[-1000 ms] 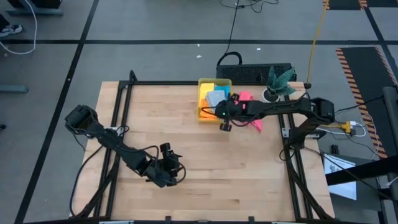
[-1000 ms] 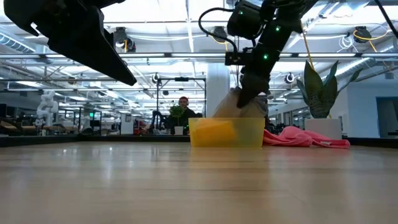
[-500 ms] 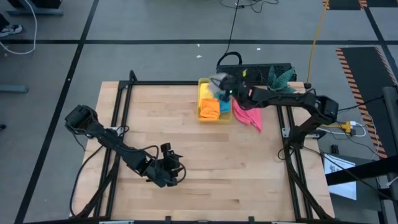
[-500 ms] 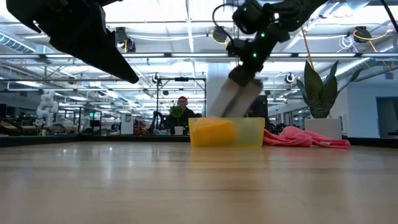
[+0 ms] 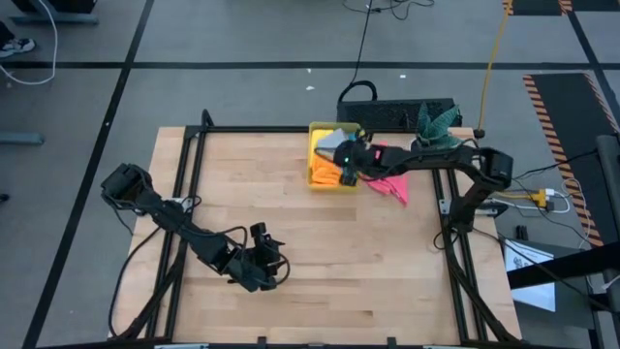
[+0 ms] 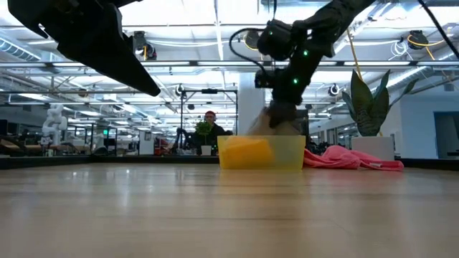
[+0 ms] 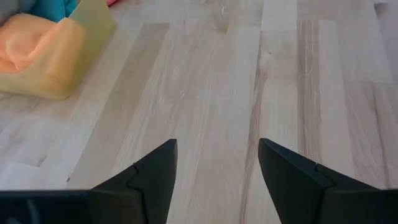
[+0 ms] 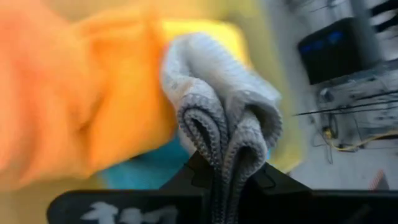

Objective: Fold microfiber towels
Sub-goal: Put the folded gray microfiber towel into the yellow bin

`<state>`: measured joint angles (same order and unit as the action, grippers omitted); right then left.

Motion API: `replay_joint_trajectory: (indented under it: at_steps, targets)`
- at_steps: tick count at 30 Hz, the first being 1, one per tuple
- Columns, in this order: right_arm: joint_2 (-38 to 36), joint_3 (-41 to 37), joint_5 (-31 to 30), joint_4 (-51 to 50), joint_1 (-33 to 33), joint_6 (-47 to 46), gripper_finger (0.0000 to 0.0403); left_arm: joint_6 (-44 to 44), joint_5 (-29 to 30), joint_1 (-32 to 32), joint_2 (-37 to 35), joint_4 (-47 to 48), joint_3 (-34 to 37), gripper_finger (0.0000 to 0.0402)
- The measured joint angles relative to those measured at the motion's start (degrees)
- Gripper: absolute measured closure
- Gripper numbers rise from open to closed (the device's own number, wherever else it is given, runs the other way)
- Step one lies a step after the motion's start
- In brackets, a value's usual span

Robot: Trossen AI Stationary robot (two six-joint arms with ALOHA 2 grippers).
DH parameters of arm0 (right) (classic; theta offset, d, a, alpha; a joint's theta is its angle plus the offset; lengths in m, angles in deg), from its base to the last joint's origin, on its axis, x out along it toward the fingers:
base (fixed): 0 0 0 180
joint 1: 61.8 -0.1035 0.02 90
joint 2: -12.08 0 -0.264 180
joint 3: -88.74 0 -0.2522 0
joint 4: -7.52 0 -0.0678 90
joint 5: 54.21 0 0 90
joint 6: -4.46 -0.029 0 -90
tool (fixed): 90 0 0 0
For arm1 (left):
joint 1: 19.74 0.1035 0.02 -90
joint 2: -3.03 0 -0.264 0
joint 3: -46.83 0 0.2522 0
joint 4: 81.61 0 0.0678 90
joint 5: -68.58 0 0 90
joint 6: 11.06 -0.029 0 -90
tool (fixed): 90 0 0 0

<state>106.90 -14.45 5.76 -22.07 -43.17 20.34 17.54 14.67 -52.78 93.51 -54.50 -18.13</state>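
Right gripper [image 8: 227,177] pinches the grey towel [image 8: 221,118] tight just above the yellow bin [image 5: 318,180], far nearer than the left gripper [image 5: 260,264], which waits partly open, well apart.

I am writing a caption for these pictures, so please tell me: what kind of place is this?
Probably a robotics lab or workshop hall. Two dark arms work at a wooden table set in a black frame, cables trail across the tiled floor, and the low view shows a large room with ceiling trusses and other workstations behind.
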Motion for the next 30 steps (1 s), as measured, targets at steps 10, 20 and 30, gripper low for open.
replay_joint_trajectory:
  at_steps: [10, 20, 30]
  targets:
    - [0.19, 0.02, 3.68, -5.05, -3.59, -0.75, 0.0385, 0.07, 1.48, 0.38, 0.0, -1.82, 0.0, 0.0174]
    - [0.25, 0.07, 17.02, -5.85, -2.68, -9.33, 0.0385, -2.6, 12.9, 6.31, 5.13, -4.68, 0.0, 0.0174]
    - [1.14, 0.08, 20.15, -5.0, -1.05, -12.33, 0.038, -1.27, 13.81, 20.61, 13.64, -9.6, 0.04, 0.0174]
